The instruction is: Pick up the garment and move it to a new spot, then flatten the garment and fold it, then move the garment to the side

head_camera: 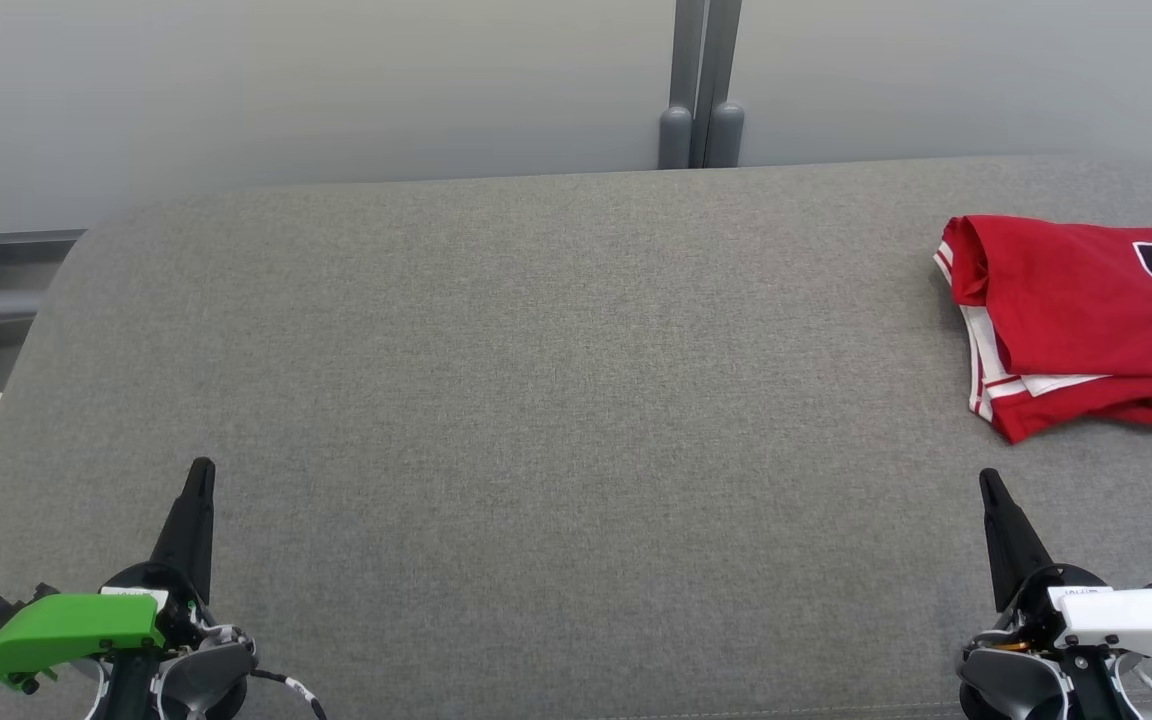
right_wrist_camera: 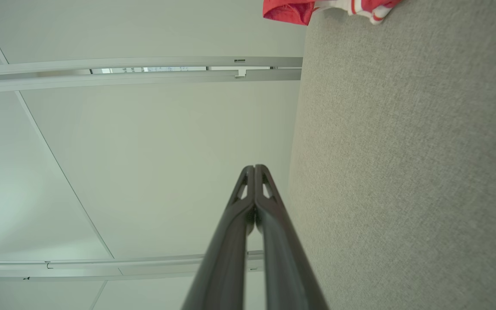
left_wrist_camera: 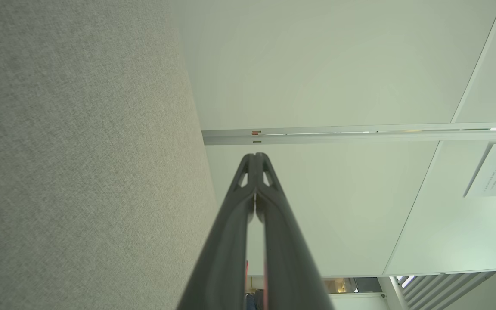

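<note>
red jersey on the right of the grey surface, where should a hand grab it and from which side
Probably the near-left corner of the red jersey, where the folded layers and white striped trim stack up. Come from the near side with the right hand, shut now and closest to that corner.

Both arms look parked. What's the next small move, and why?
Probably none, just keep both arms parked: the red garment already lies folded at the side, on the right of the table, ahead of the shut right gripper; the left gripper is far off.
</note>
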Controlling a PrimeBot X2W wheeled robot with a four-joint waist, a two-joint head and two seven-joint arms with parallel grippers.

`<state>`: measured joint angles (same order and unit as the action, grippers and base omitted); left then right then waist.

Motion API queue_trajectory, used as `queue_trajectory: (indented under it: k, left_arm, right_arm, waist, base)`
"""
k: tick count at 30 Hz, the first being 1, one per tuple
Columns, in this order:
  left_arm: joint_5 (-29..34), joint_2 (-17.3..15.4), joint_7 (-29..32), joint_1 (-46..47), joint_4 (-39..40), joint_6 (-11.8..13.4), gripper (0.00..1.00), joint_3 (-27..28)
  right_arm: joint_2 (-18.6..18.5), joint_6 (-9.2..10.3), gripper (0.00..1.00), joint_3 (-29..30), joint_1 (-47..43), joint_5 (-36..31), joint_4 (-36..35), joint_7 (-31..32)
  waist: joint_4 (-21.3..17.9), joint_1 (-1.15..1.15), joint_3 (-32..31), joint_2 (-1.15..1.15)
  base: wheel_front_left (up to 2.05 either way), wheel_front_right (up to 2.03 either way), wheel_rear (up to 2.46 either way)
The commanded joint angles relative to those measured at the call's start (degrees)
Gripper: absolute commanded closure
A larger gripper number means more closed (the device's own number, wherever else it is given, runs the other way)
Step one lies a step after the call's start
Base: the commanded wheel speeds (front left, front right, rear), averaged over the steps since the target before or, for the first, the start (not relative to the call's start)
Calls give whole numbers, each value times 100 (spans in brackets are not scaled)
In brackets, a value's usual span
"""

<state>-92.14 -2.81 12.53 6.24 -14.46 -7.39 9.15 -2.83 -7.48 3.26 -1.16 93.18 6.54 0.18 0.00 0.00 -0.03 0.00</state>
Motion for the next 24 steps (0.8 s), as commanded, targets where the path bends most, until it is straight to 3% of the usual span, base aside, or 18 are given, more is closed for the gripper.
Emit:
queue_trajectory:
  k: [1, 24]
  left_arm:
    - [17, -1, 20, 72, 19, -27, 100, 14]
    - [18, -2, 20, 73, 18, -28, 100, 15]
  right_arm:
    - [-27, -2, 100, 3, 16, 17, -24, 20]
    - [-28, -2, 100, 0, 16, 21, -24, 16]
  waist:
    - [0, 0, 0, 0]
    - [0, 0, 0, 0]
  base:
    - [0, 0, 0]
    - [0, 0, 0]
